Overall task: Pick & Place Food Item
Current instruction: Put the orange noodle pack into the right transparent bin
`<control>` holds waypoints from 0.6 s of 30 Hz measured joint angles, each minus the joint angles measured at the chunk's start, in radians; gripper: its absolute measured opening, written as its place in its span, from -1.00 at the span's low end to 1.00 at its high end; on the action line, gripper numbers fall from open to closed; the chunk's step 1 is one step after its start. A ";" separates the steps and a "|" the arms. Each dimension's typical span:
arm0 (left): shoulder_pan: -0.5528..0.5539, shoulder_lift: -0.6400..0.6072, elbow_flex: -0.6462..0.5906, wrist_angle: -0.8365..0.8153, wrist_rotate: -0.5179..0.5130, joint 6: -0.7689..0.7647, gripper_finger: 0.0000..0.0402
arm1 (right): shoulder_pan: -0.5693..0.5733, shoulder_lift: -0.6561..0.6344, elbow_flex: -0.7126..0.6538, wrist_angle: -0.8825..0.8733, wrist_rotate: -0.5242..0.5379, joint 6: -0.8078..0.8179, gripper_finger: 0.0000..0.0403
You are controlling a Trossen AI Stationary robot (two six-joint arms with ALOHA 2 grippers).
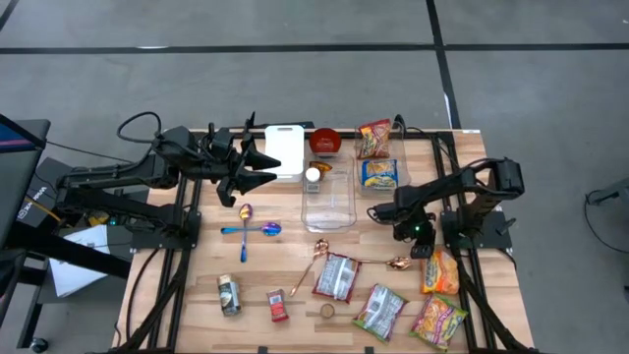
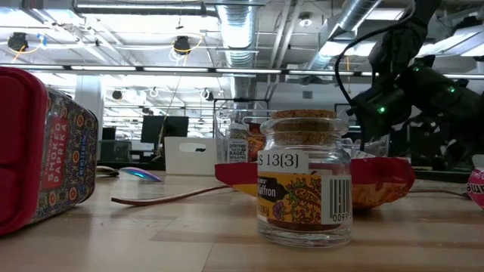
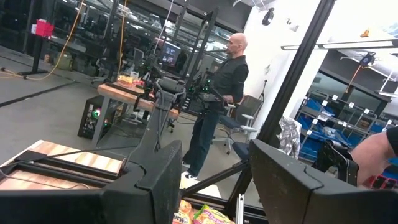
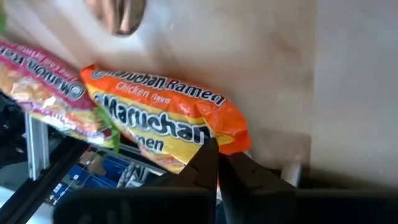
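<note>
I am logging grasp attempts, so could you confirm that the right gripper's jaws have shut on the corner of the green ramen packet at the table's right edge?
Not quite: the packet is orange, not green. The right wrist view shows the right gripper with its jaws shut on the corner of the orange Maruchan chicken ramen packet, at the table's right edge.

A red paprika tin [image 2: 41, 147] is cut off at the low view's left edge. A blurred copper spoon bowl [image 4: 118, 14], possibly metal, is cropped in the right wrist view.
</note>
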 joint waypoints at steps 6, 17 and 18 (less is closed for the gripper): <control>0.000 0.000 0.000 0.000 0.000 0.000 -0.10 | -0.002 -0.117 0.032 -0.099 -0.022 0.012 -1.00; 0.000 0.000 0.000 0.001 -0.021 0.002 -0.10 | -0.080 -0.379 0.159 -0.121 -0.123 0.265 -1.00; 0.000 0.000 0.000 0.001 -0.022 0.002 -0.10 | -0.086 -0.394 0.161 -0.099 -0.144 0.296 -1.00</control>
